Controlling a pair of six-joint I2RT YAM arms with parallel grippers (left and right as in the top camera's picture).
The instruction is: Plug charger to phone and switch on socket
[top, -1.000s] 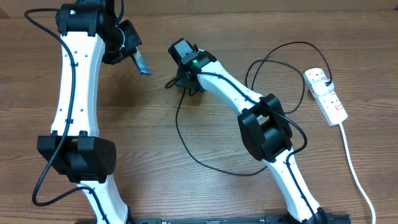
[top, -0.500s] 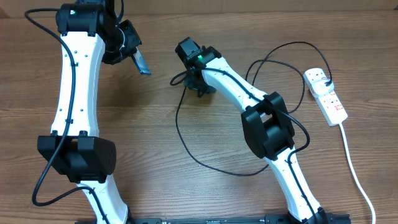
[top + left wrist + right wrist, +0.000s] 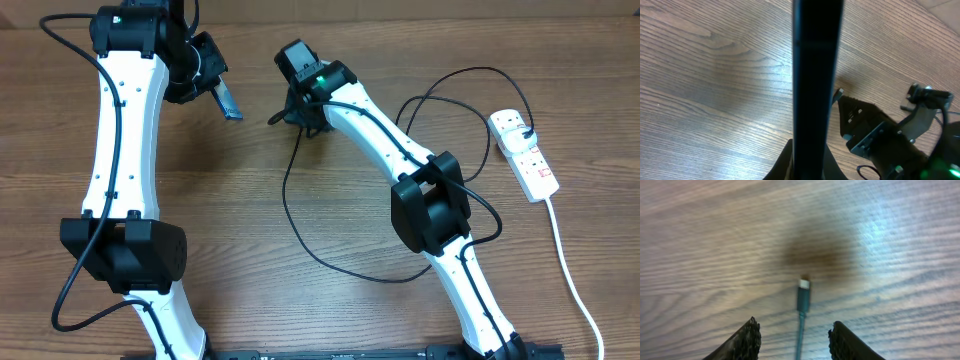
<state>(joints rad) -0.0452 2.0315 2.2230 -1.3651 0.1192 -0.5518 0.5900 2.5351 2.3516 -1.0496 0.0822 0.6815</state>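
My left gripper [image 3: 213, 88] is shut on the phone [image 3: 228, 103] and holds it above the table at the far left. In the left wrist view the phone [image 3: 815, 75] shows edge-on as a dark bar between the fingers. My right gripper [image 3: 290, 116] is low over the table, to the right of the phone, and open. The charger's connector tip [image 3: 803, 294] lies just ahead of its fingers [image 3: 747, 340], and the thin cable runs between them untouched. The black cable [image 3: 288, 205] loops across the table to its plug [image 3: 522, 133] in the white socket strip [image 3: 527, 158].
The strip's thick white cord [image 3: 570, 270] runs down the right side towards the front edge. The black cable loops [image 3: 425, 100] behind the right arm. The right gripper's body [image 3: 885, 137] shows in the left wrist view, close to the phone.
My right gripper swung a little right, then back left and farther from me, and the connector tip stayed on the table. The left arm and phone have not moved.
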